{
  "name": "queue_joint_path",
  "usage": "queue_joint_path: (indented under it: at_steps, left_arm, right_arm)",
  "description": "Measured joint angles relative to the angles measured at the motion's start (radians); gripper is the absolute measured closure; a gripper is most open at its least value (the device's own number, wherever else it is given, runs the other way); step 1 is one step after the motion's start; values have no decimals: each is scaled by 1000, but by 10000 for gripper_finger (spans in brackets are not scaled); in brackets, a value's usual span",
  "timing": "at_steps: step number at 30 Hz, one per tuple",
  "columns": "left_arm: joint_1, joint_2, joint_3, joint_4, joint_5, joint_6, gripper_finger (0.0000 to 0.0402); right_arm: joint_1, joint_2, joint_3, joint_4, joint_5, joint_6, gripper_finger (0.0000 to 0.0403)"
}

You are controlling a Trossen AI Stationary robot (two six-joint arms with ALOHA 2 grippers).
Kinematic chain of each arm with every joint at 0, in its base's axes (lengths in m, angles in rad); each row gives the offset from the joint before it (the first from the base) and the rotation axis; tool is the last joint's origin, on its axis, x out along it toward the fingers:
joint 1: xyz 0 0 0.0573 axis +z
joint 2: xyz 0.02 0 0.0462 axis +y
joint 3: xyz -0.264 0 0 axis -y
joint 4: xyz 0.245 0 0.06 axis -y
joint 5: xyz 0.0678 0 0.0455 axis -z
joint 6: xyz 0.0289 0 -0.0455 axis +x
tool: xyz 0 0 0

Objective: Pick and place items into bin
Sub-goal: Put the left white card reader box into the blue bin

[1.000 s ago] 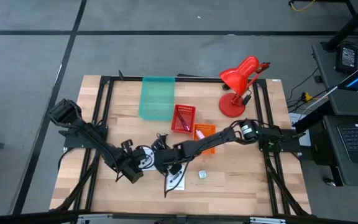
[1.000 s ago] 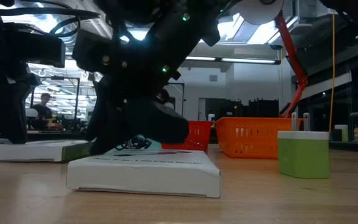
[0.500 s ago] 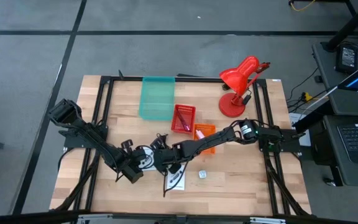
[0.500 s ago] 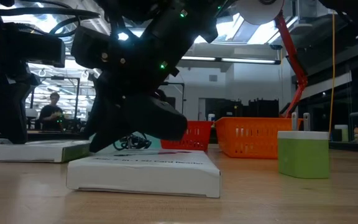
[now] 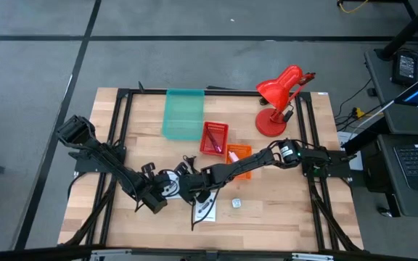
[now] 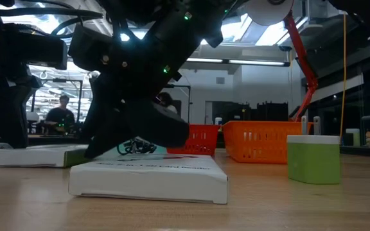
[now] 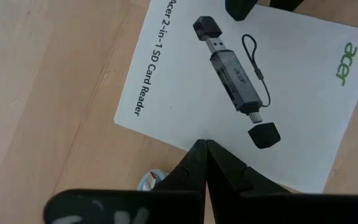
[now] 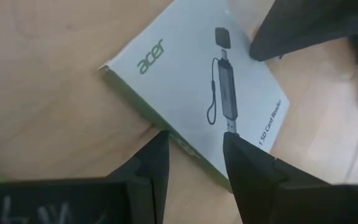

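Both my arms are low over the front middle of the wooden table [image 5: 267, 217], over the white flat cardboard box printed with a card reader [image 8: 210, 99].

My right gripper [image 8: 194, 146] has its fingers apart, straddling one long edge of the box. My left gripper [image 7: 205, 152] has its fingers pressed together, tips at the box's edge, holding nothing.

A second white box [image 5: 204, 210] lies just beside, nearer the front edge. The small green-and-white cube [image 6: 313, 158] sits further right.

Judgement: the box is light and stiff with a slick finish, and lies flat, so there's no purchase from above. Best to pinch across the thin edge or the narrow width, firmly; it could slide or pivot.

The teal plastic bin [image 5: 183, 112] is well apart, at the back.
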Motion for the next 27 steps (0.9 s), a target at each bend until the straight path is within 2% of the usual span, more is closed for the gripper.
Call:
queue_joint_path:
  at_steps: [14,24,27]
  left_arm:
    - [0,0,0,-4,-2,-6,400]
    - [0,0,-2,2,-12,-8,400]
    - [0,0,-3,2,-20,-11,400]
  right_arm:
    - [1,0,9,21,4,-22,271]
    - [9,-4,10,24,51,-42,271]
    - [16,-17,10,23,102,-55,271]
